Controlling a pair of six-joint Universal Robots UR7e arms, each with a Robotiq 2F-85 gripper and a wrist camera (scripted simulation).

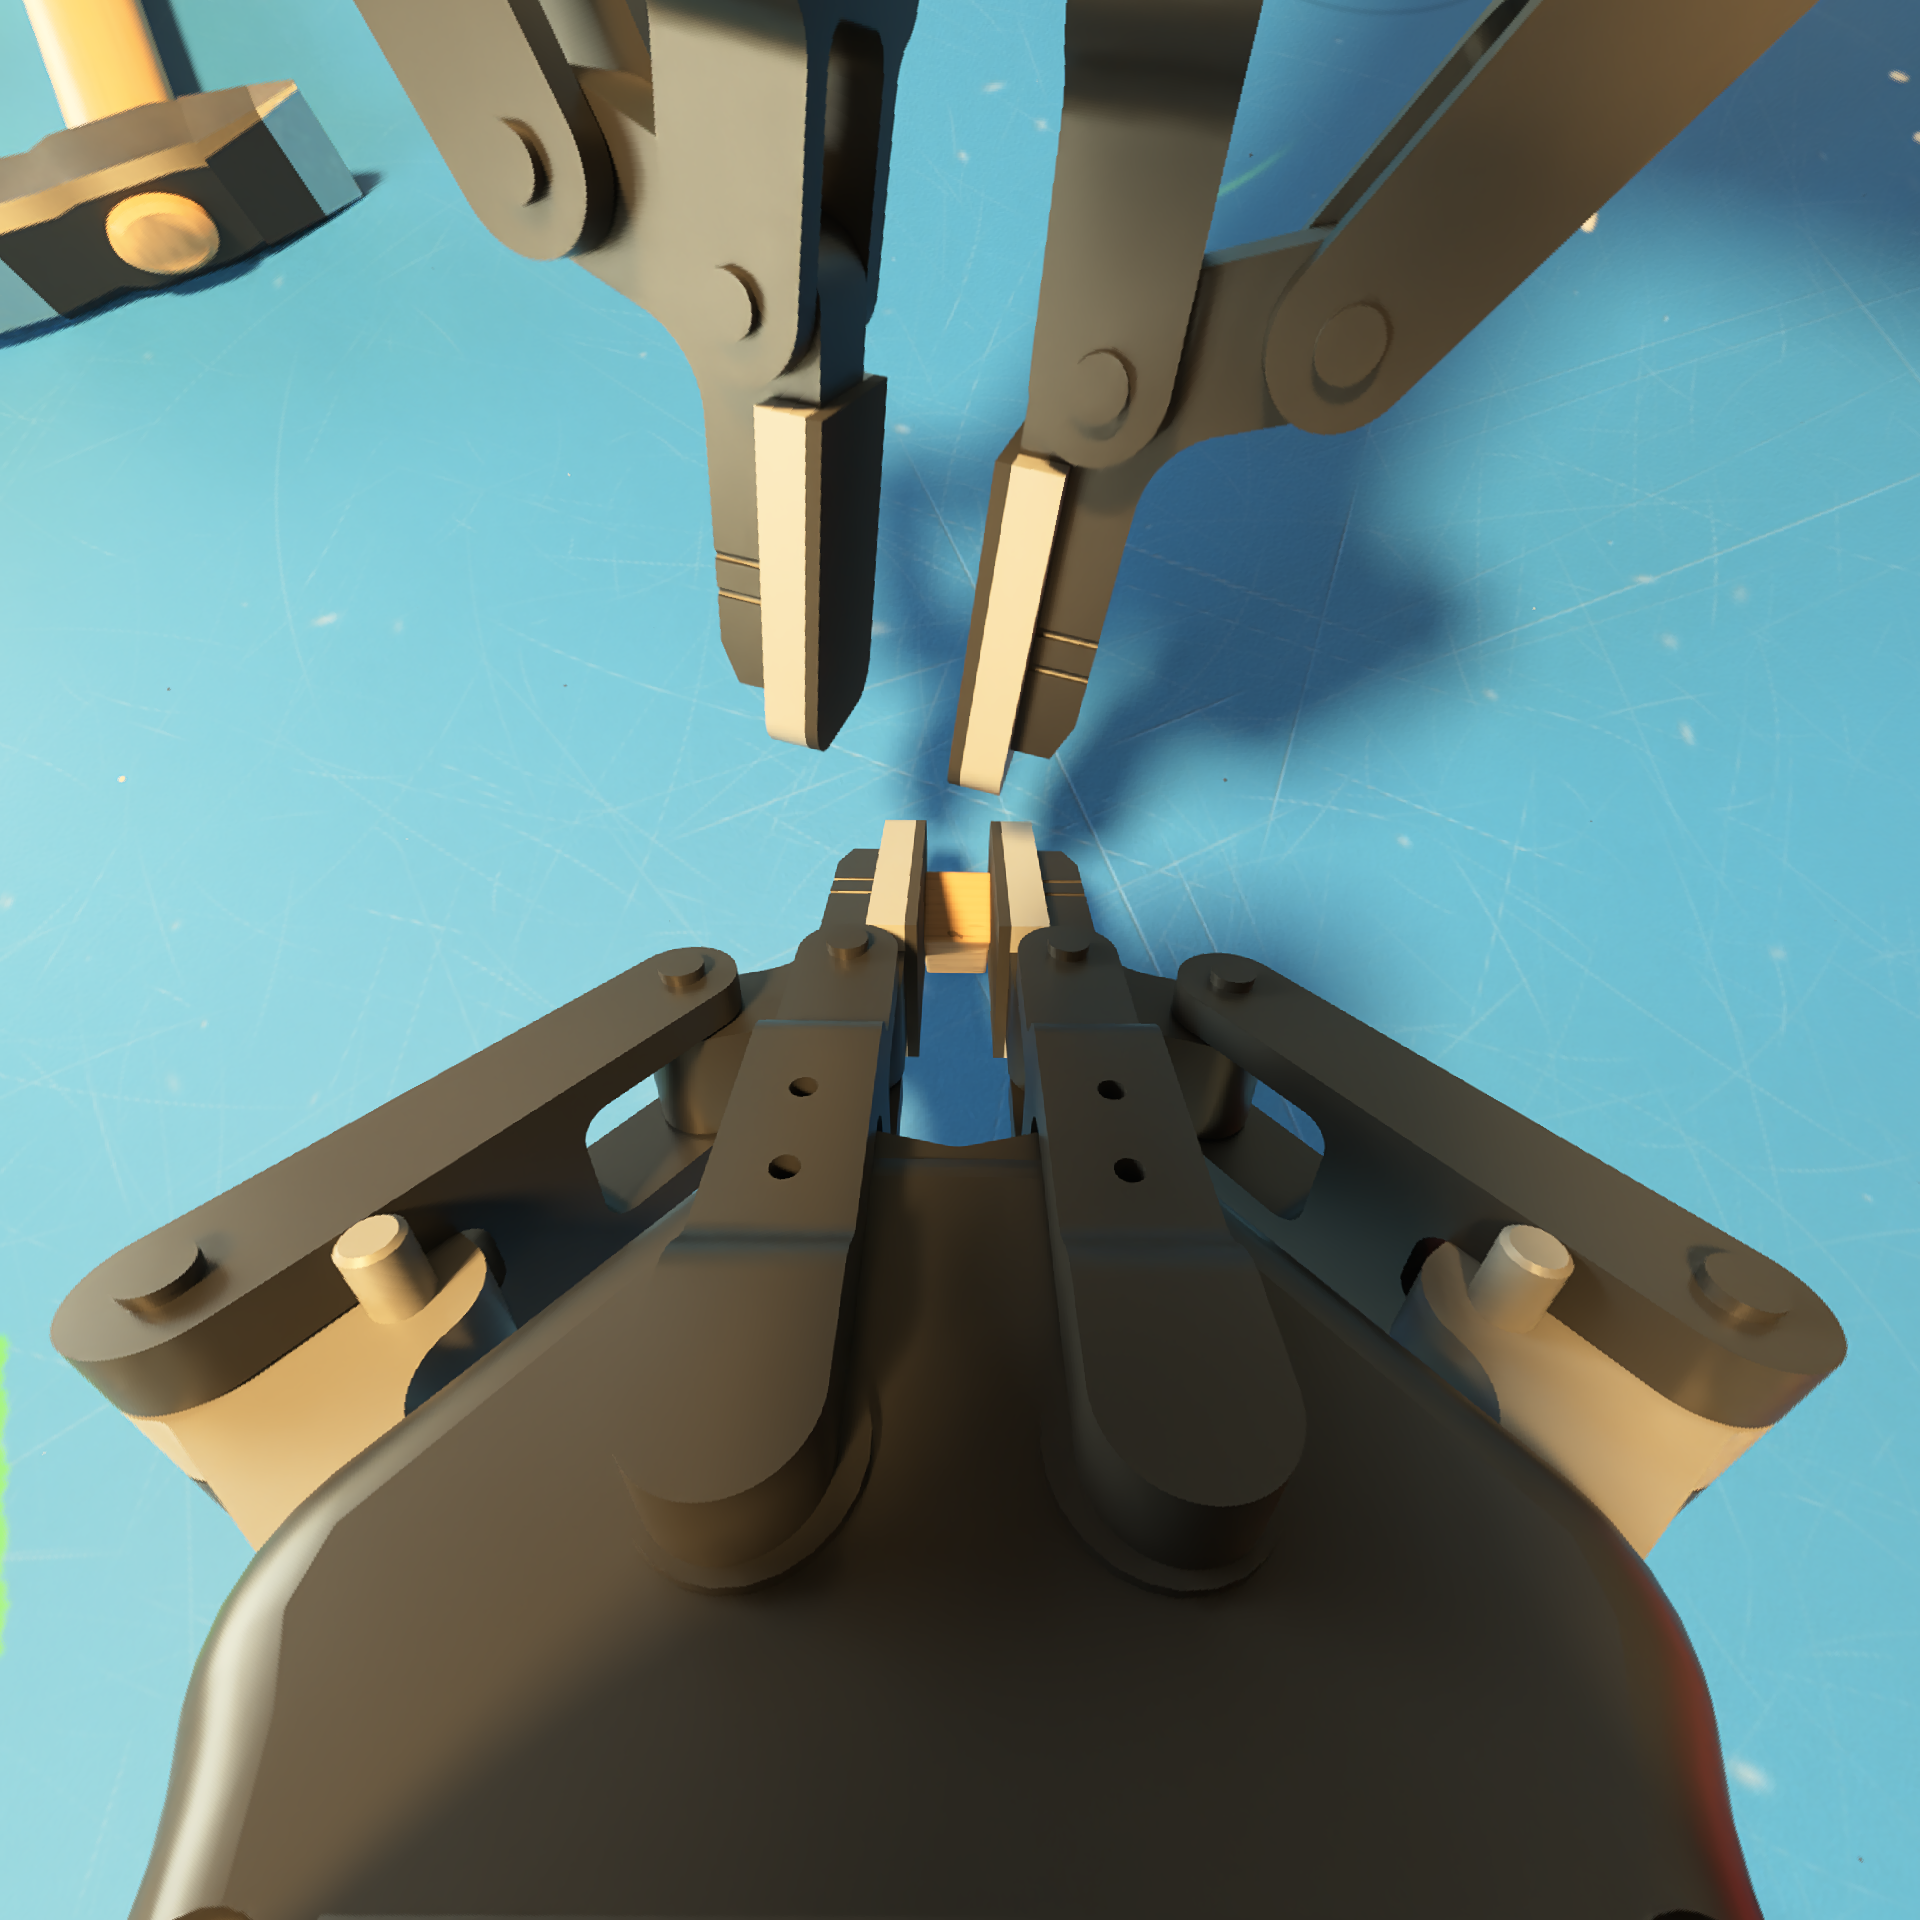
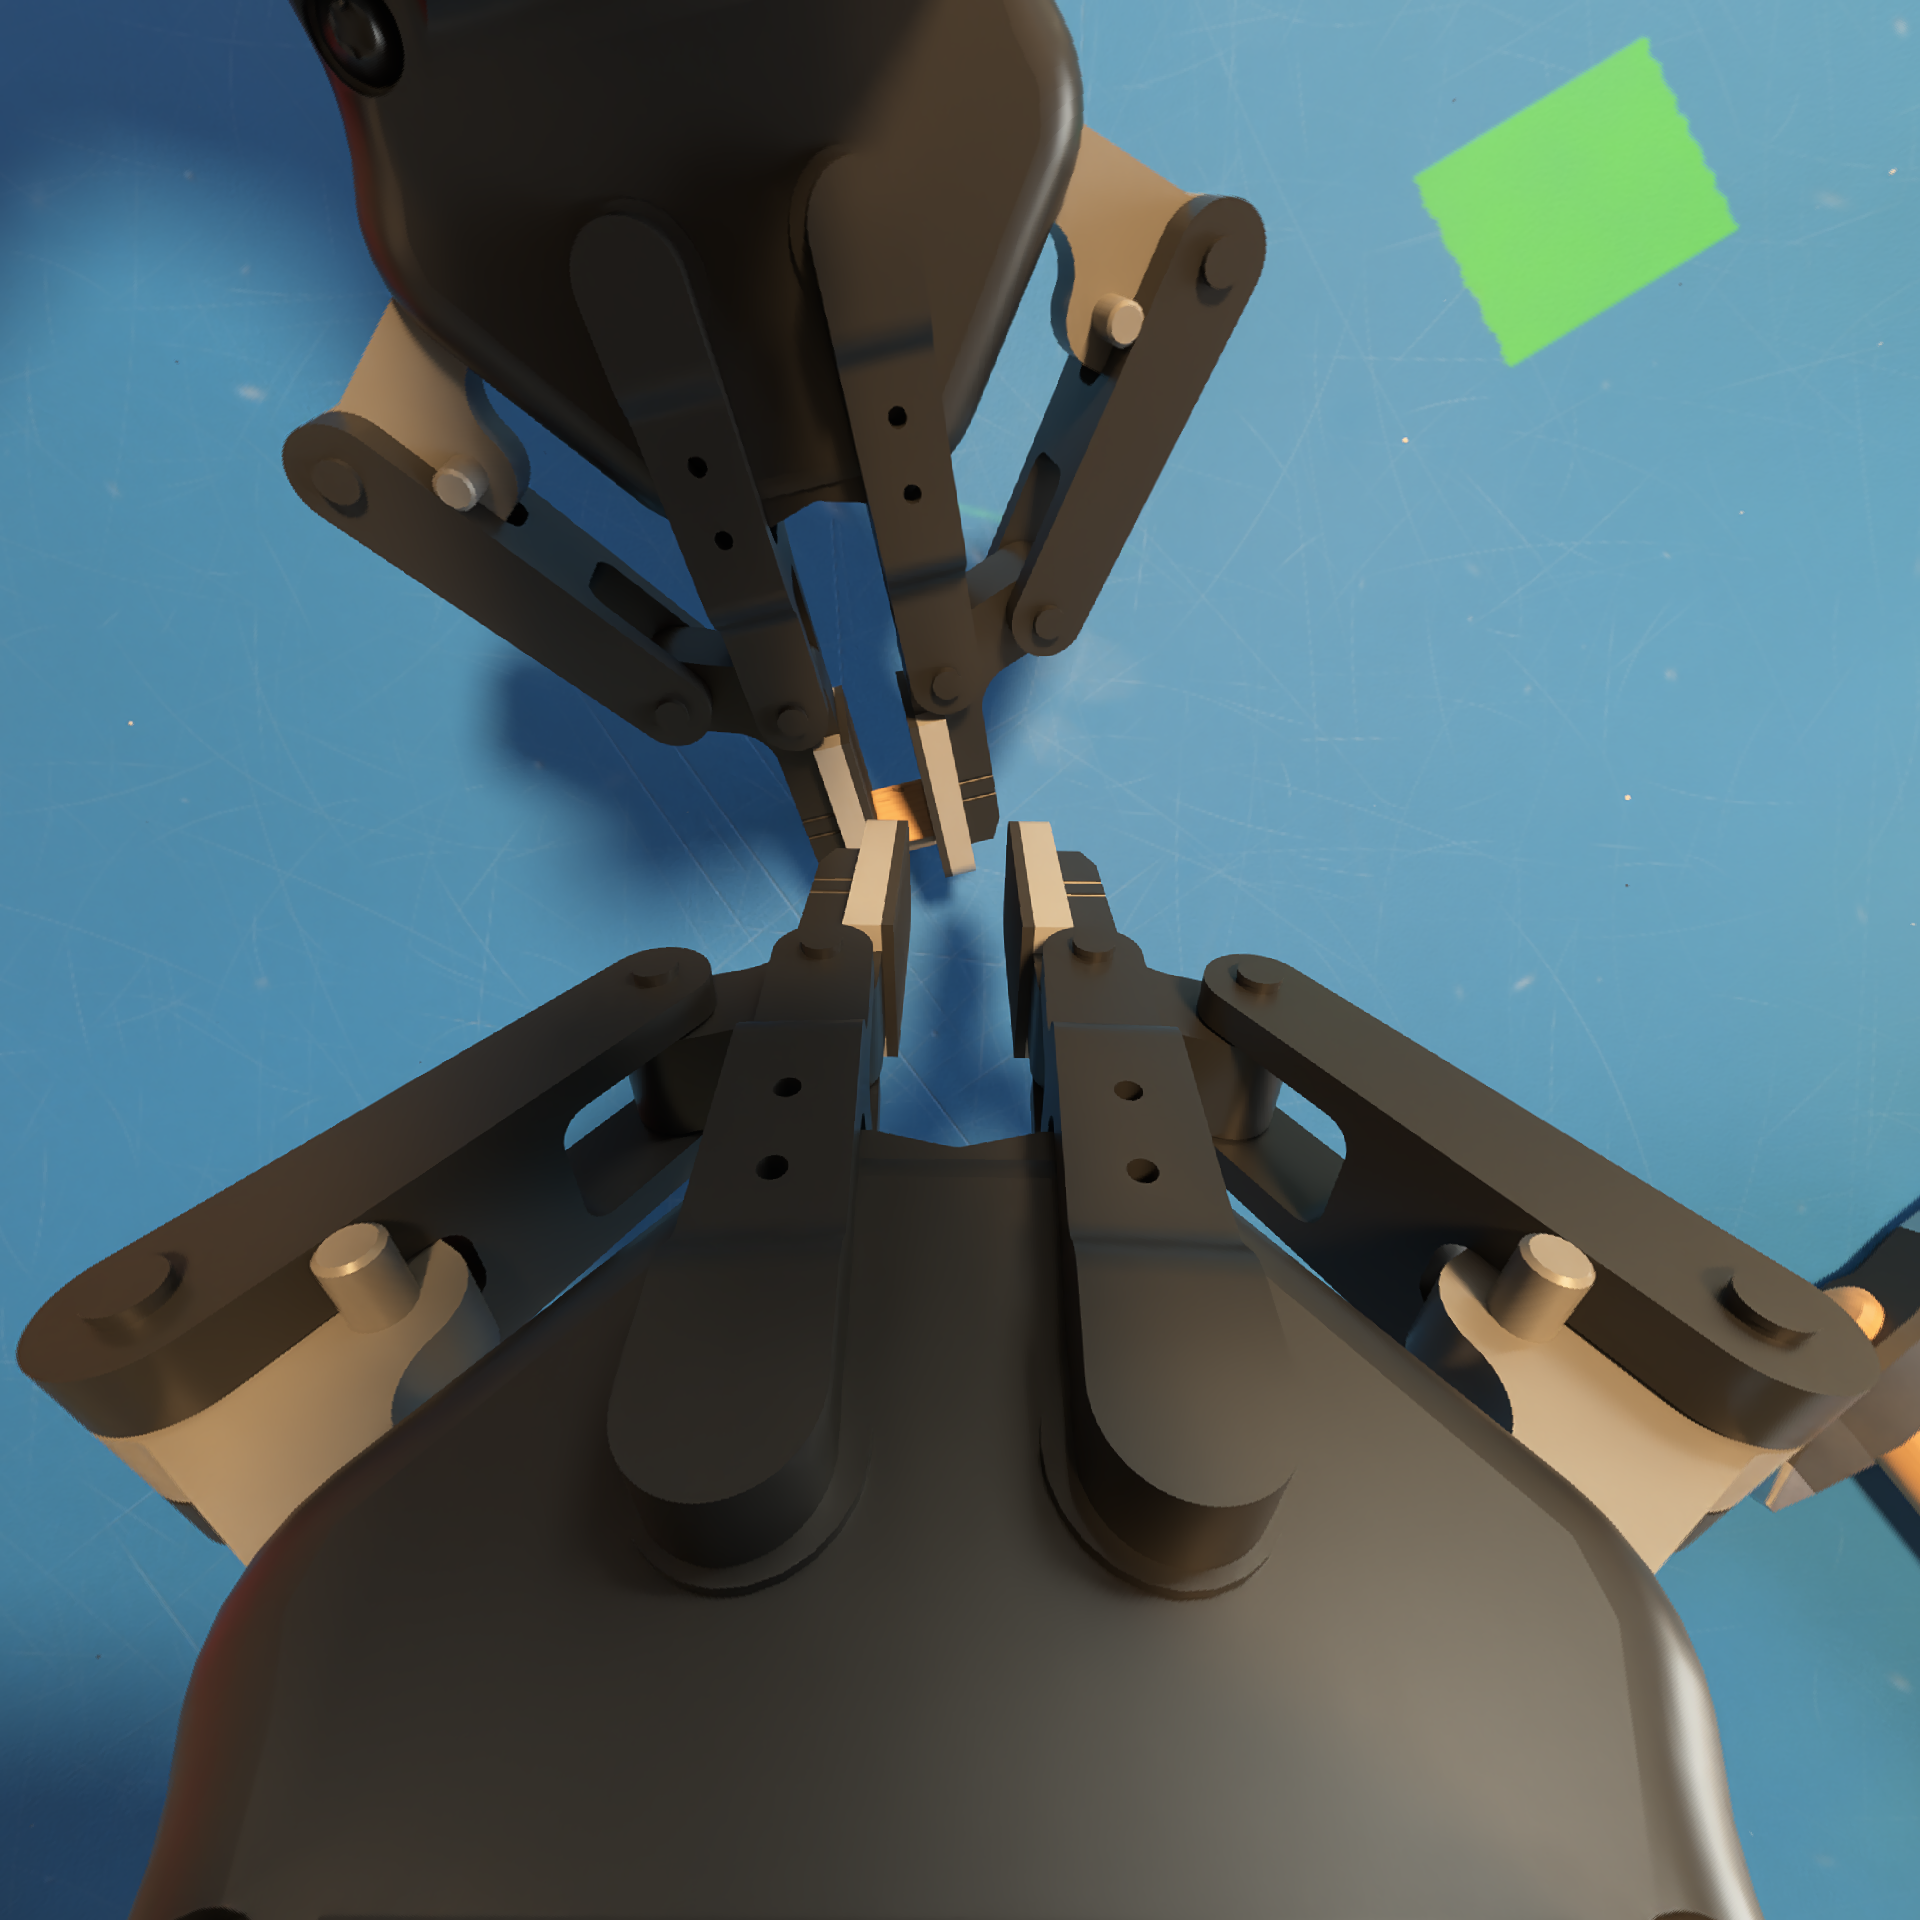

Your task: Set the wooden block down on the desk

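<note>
My left gripper [image 1: 956,831] is shut on the small wooden block [image 1: 956,914], which sits between its pale pads above the blue desk [image 1: 364,727]. In the right wrist view the left gripper [image 2: 899,831] comes in from the top with the block [image 2: 894,802] between its pads. My right gripper [image 2: 956,842] is open and empty, its fingertips just short of the left gripper's tips. In the left wrist view the right gripper [image 1: 899,758] hangs from the top, tip to tip with the left one, jaws apart.
A hammer with a dark head and wooden handle [image 1: 156,187] lies at the far left in the left wrist view; part of it shows at the right edge of the right wrist view [image 2: 1860,1434]. A green rectangular patch [image 2: 1574,197] lies flat on the desk.
</note>
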